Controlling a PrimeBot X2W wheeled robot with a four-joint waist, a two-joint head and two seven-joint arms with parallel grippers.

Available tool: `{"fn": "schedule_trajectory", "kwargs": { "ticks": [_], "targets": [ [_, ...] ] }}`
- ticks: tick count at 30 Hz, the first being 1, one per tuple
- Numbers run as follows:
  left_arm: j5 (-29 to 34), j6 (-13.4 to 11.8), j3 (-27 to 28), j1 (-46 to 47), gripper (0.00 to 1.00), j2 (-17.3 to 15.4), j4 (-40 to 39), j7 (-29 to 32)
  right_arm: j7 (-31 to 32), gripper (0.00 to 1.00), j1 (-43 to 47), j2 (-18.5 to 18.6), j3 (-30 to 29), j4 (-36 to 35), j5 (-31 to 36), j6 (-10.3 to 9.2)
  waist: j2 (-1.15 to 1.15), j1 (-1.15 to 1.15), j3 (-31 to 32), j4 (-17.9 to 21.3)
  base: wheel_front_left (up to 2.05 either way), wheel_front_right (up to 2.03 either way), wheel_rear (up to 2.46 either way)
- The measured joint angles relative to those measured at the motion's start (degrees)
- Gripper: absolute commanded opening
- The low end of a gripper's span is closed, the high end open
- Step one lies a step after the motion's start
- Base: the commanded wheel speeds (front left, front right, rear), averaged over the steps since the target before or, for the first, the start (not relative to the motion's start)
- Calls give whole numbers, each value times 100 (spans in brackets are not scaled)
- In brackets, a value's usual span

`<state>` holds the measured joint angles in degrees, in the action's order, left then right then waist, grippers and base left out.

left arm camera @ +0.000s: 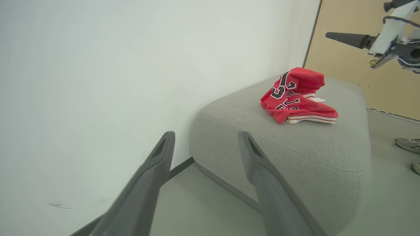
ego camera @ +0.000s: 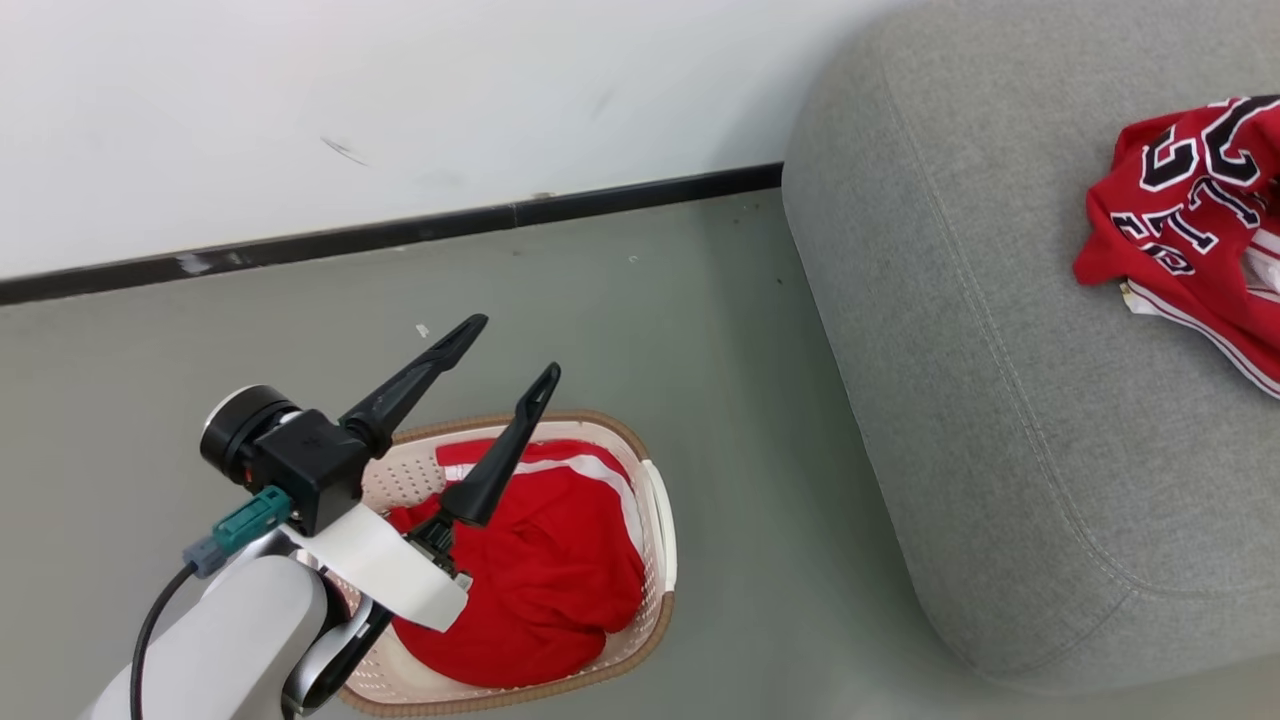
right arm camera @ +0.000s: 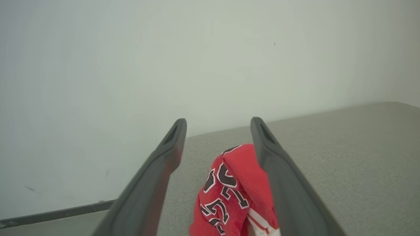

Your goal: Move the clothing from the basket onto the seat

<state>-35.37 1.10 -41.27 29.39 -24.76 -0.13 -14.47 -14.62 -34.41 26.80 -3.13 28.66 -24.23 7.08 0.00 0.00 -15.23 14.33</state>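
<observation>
On grey floor: cream basket and grey seat, apart. On seat: crumpled red jersey. In basket: red garment.

White wall behind, faintly scuffed. Black baseboard along its foot, meeting grey-green floor. Farther off, tan panel with thin cable on the floor at its base; near it, a person's two grey shoes.

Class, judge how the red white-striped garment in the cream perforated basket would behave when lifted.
Probably floppy: the red white-striped garment lies crumpled in soft folds inside the cream perforated basket. Likely light: thin cloth. It should drape from one pinch, not roll.
</observation>
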Motion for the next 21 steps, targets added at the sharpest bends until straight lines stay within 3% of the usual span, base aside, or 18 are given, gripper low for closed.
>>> {"fn": "schedule_trajectory", "kwargs": {
  "ticks": [21],
  "targets": [
    [-148, -584, 1089, -1031, 100, 107, 246, 0, 0, 100, 818, -648, 973, -733, -476, 0, 0, 0, 751, -715, 0, 0, 0]
  ]
}}
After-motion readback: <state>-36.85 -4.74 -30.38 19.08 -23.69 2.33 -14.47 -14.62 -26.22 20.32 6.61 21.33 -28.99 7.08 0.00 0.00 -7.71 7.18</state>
